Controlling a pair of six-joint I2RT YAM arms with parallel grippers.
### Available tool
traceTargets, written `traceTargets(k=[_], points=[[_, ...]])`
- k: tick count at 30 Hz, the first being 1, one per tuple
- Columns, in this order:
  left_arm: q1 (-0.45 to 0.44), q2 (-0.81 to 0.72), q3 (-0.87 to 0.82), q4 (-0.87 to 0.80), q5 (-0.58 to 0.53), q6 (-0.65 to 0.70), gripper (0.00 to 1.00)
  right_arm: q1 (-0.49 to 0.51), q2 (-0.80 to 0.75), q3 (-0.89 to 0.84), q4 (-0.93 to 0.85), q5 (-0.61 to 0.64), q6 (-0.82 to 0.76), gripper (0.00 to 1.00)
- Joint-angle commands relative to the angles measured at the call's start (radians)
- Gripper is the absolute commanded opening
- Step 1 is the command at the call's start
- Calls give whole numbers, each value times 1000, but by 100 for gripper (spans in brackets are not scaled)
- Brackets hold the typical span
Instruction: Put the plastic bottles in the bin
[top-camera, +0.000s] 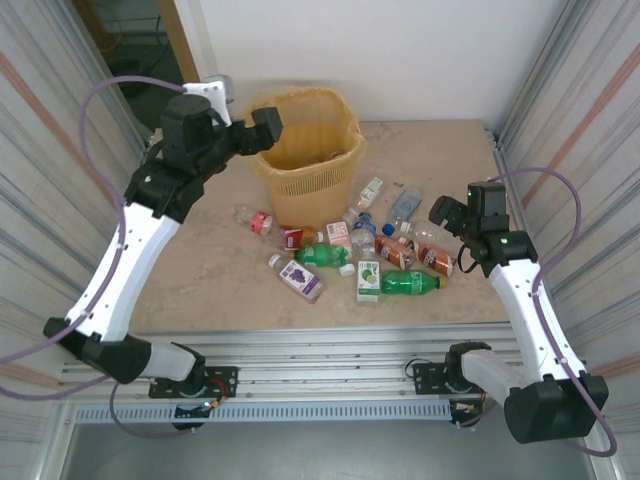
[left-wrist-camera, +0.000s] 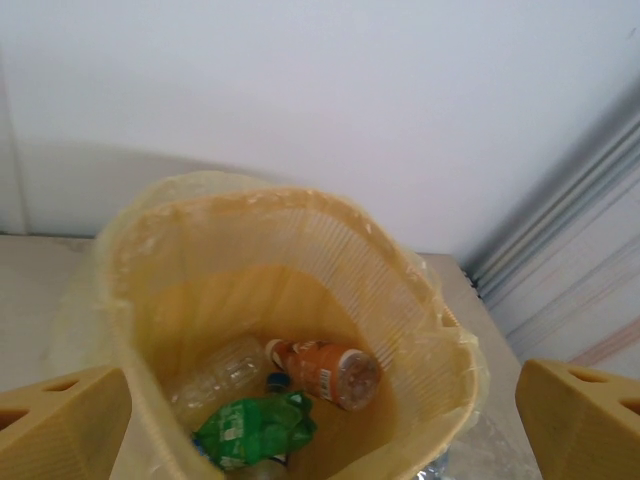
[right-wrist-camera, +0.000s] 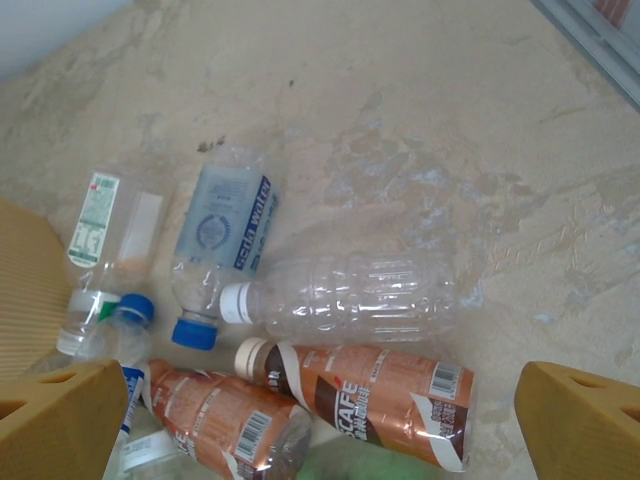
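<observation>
- The right claw (right-wrist-camera: 320, 420) is hanging wide open and empty over the bottle heap at centre right of the top view. This arm is sitting nearer the heap than the left one.
- A clear ribbed bottle (right-wrist-camera: 350, 300) is lying mid-frame above the claw's gap, its long axis running left to right and its white cap pointing left. A brown-labelled bottle (right-wrist-camera: 370, 395) is lying just beside it, lower in the frame.
- That axis is running along the finger line, so a wrist turn is probably needed.
- The left claw (left-wrist-camera: 320, 425) is gaping empty over the bin (top-camera: 305, 180), a lattice-walled orange basket with a crinkly liner, at upper centre.
</observation>
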Motion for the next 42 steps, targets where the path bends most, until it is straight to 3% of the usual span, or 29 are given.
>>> traceTargets(k=[1, 6, 12, 18, 29, 36, 42], points=[[27, -105, -48, 23, -63, 3, 99, 13, -23, 31, -40, -29, -27, 98], [102, -202, -146, 9, -61, -29, 99, 38, -51, 34, -57, -37, -30, 98], [269, -289, -316, 12, 24, -117, 99, 69, -53, 37, -82, -33, -32, 98], [373, -274, -465, 37, 80, -170, 99, 91, -46, 44, -111, 0, -40, 98], [373, -110, -622, 186, 159, -291, 98, 92, -41, 10, -92, 32, -24, 98], [280, -3, -691, 258, 64, -333, 99, 93, -38, -5, -90, 58, -25, 98], [265, 112, -689, 279, 64, -365, 99, 92, -34, -21, -82, 71, -26, 98]])
